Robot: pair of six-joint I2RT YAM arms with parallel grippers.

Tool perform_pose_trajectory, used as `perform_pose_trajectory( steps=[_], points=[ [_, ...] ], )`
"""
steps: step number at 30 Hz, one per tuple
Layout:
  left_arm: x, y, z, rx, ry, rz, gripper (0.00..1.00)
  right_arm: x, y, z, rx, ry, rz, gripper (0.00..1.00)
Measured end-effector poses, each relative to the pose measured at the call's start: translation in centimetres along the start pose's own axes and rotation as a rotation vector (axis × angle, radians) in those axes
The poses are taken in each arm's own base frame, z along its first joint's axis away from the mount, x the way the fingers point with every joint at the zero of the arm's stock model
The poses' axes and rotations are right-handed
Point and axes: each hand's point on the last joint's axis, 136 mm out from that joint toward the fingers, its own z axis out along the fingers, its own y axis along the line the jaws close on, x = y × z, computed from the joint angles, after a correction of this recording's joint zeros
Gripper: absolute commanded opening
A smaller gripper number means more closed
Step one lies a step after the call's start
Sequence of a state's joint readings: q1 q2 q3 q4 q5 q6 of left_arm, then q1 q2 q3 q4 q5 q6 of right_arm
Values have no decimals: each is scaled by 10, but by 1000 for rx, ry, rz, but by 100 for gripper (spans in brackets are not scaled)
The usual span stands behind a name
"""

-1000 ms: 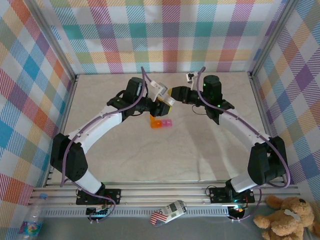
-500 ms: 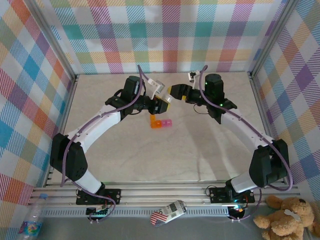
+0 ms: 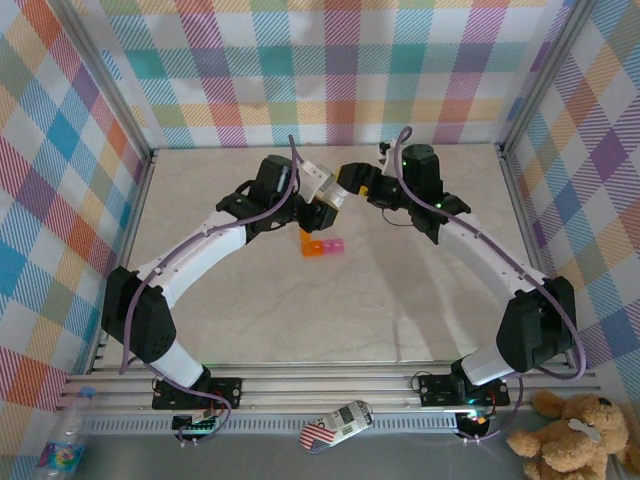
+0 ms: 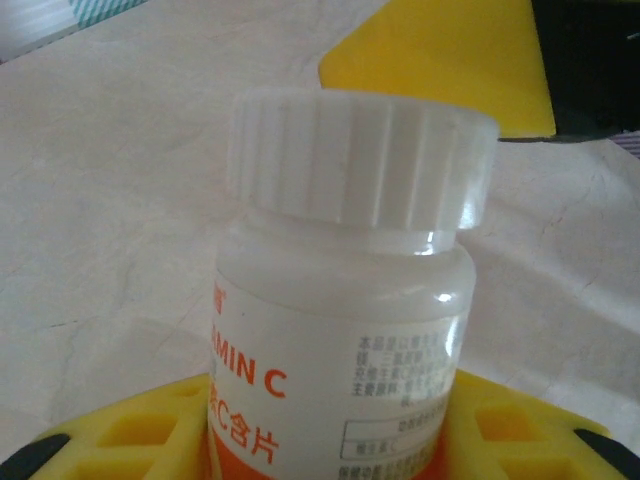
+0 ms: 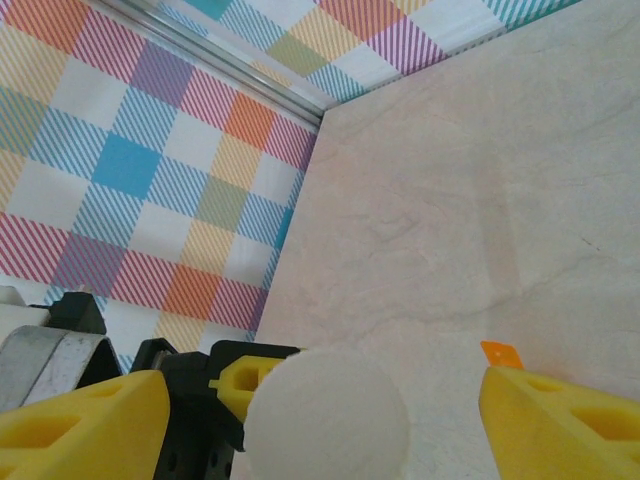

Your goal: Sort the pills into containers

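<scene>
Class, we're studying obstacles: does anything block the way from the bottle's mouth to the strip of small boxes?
Yes: the white cap sits on the bottle, closing its mouth. The left gripper holds the bottle; the right gripper stands open around the cap.

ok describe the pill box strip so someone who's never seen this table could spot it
On the pale marble-look table, look just nearer the arm bases than the left gripper, which holds a white-capped bottle. A short strip of tiny joined square boxes lies flat there. Unlike the round bottle, it is orange at its left end and pink for the rest.
</scene>
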State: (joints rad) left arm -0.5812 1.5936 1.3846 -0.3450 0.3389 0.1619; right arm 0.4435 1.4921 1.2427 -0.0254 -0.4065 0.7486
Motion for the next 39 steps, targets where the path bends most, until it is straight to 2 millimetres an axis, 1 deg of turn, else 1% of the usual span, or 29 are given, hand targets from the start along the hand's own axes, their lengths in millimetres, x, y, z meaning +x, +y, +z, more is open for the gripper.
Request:
perform_pose_trajectory(
  steps=[4,7,8,11,13,17,19,23,24,27,31,33,36,39],
  points=[
    [0,0,1,-8,3,10,0,6,-4,8,11,19,7,70],
    [-1,-1,1,-6,1,16,0,11,-5,11,14,33,12,69],
    [-1,-1,1,-6,1,16,0,11,-5,11,15,34,13,67],
    [-2,-1,1,-6,-1,17,0,12,-5,11,17,37,11,58],
    [-2,-1,1,-5,-1,17,0,12,-6,11,18,38,11,49],
    [-1,-1,1,-6,0,16,0,12,-5,11,15,36,8,40],
    [-1,-1,1,-6,0,15,0,11,-4,11,11,35,0,37],
    [-3,-3,0,26,-11,-11,0,9,-2,7,-33,24,-42,37],
    [-5,-3,-1,46,-25,-22,0,8,-1,4,-63,21,-60,37],
    [-6,-12,-2,124,-53,-46,0,5,3,-8,-157,23,-99,37],
    [-1,-19,-11,204,-57,-89,0,-14,6,-25,-242,-3,-146,37],
    [-4,-22,-14,230,-67,-96,0,-20,5,-31,-258,-15,-159,37],
    [-7,-24,-17,242,-83,-99,0,-19,5,-32,-256,-13,-172,37],
    [-4,-23,-18,234,-82,-107,0,-18,-10,-30,-173,-28,-163,37]
  ],
)
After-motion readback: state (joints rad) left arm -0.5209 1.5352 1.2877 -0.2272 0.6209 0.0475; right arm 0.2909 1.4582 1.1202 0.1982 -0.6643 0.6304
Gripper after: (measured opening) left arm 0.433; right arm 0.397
